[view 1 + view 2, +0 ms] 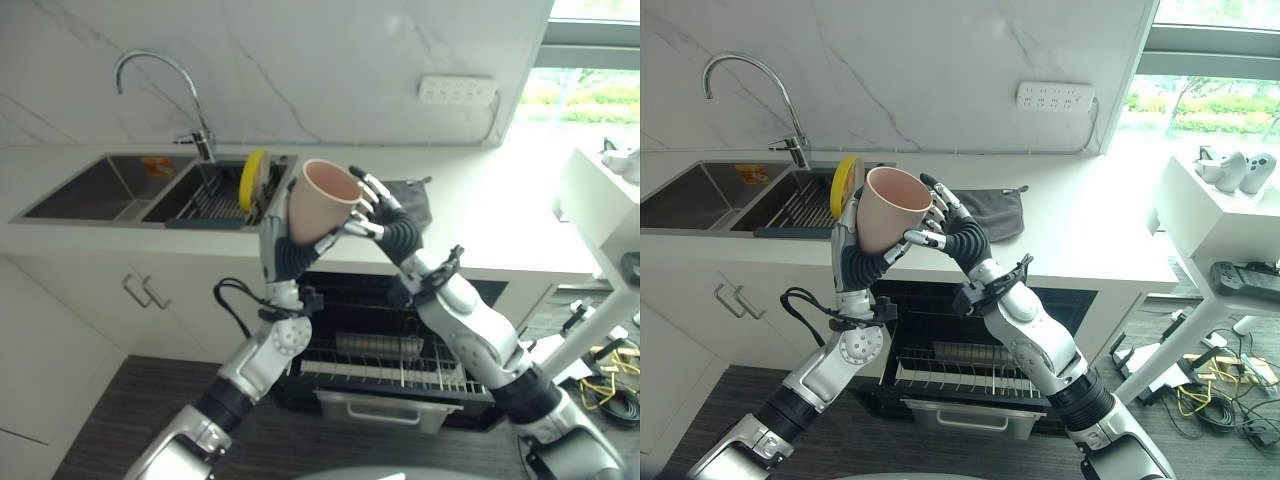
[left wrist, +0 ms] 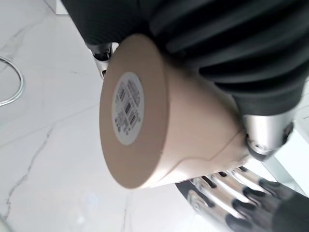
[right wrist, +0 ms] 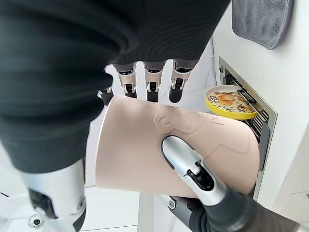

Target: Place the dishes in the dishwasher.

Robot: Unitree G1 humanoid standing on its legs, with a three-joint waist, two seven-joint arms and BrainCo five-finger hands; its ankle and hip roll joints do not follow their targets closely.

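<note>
Daylight pours in from the window (image 1: 1210,100) at 2 o'clock and is the main source. It bleaches the tabletop (image 1: 1110,235) beside it almost to white, with little surface detail left at 3 o'clock. The marble wall (image 1: 350,60) at 12 o'clock is evenly and softly lit. The faucet (image 1: 160,80) at 10 o'clock carries thin bright highlights, while the sink (image 1: 90,190) beneath it sits dim. The open dishwasher (image 1: 400,350) at 6 o'clock is the darkest zone, its cavity deep in shadow. The cup (image 2: 159,125) is lit smoothly without glare. In the wrist views the ribbed covers go nearly black.
</note>
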